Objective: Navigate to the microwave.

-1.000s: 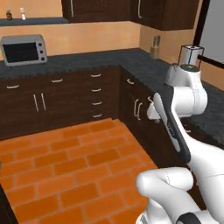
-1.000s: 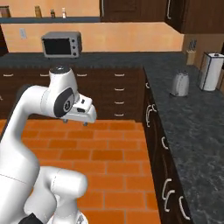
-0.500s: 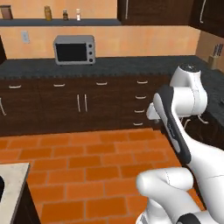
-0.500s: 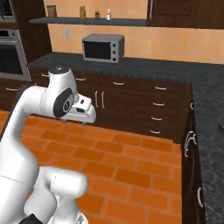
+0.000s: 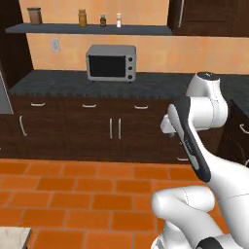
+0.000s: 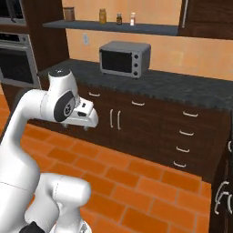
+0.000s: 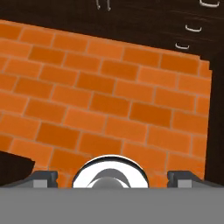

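Silver toaster oven point(image 5: 111, 62) on dark counter point(image 5: 146, 83)

We count four jars on the shelf point(image 5: 146, 30) — the widest one point(image 5: 34, 15) at the left end, an amber one point(image 5: 82, 18), a dark one point(image 5: 102, 20) and a pale one point(image 5: 118, 20). One small silver oven point(image 5: 111, 62) sits on the counter point(image 5: 160, 83). One wall outlet point(image 5: 55, 45) shows beside it. At the left of the right base view we see two built-in steel units stacked — an upper point(image 6: 11, 11) and a lower point(image 6: 16, 63). One drawer column carries four handles point(image 6: 183, 139).
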Motion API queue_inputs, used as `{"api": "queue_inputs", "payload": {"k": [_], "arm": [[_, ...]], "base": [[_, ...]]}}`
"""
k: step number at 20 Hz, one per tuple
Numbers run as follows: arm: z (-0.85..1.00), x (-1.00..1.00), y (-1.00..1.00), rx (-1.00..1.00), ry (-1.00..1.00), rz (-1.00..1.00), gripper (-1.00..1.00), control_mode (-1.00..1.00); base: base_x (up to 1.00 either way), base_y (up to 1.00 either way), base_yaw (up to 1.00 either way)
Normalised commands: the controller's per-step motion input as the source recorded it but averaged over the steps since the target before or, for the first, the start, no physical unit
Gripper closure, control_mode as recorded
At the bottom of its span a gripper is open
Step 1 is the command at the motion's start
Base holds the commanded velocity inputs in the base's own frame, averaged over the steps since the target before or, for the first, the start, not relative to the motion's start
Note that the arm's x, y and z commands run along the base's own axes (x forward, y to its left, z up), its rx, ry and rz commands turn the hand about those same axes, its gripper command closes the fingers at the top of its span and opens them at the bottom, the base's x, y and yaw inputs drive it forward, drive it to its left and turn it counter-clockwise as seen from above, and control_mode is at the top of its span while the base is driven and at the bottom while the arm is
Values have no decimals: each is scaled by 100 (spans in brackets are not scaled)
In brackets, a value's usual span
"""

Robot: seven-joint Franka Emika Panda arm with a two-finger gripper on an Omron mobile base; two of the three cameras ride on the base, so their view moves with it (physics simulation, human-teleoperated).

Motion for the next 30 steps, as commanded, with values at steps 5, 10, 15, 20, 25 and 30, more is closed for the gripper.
{"api": "queue_inputs", "payload": {"k": [5,10,15,20,25,30], "arm": [[0,0,0,0,0,0,-100,100],[0,0,0,0,0,0,-100,100],[0,0,0,0,0,0,-100,100],[0,0,0,0,0,0,-100,100],[0,0,0,0,0,0,-100,100],[0,0,0,0,0,0,-100,100]], "base": [[100,38,33],[100,77,39],[100,56,31],[100,29,13],[100,58,1],[94,84,-2]]}}
